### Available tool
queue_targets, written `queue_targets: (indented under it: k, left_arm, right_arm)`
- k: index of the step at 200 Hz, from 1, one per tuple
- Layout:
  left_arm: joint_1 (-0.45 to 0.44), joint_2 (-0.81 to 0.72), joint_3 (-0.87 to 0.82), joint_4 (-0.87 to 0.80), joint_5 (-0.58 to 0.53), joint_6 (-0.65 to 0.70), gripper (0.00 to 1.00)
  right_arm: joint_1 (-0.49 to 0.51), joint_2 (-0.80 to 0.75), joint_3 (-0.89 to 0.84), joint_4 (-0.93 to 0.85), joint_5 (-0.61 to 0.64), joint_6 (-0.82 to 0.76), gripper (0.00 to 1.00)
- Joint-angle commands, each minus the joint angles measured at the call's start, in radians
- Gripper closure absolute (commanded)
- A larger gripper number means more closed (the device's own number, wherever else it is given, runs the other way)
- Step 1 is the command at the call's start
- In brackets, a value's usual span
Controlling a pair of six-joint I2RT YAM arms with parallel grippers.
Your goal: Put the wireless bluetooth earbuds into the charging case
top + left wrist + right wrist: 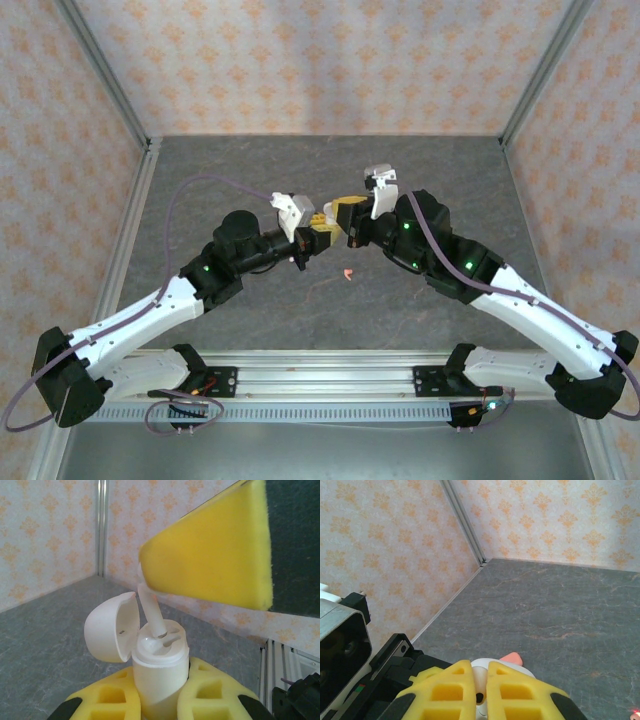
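Seating a white earbud [150,607] looks like the step in hand: the right pincer [479,677], clenched on its head, has its stem angled into a slot of the charging case [160,652], not yet fully down. The left pincer [160,692] is clamped on the case, holding it upright above the surface [250,170]. A coral-pink earbud [347,273] lies near, below the pincers, not yet fetched. The open lid [110,630] crowds the slot's left; the walls [300,60] stand well apart.

Overhead camera; close wrist views apparently share case [159,677].
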Motion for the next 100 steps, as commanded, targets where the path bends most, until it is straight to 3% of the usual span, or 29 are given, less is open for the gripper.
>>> queue_targets:
  k: [1,100]
  left_arm:
    - [-0.005,-0.026,0.034,0.037,-0.028,0.019,1.0]
    - [-0.005,-0.007,0.048,0.05,-0.061,-0.003,1.0]
  right_arm:
    - [0.002,-0.019,-0.023,-0.015,-0.017,0.02,0.9]
    - [0.002,-0.035,-0.053,-0.024,-0.053,0.064,0.9]
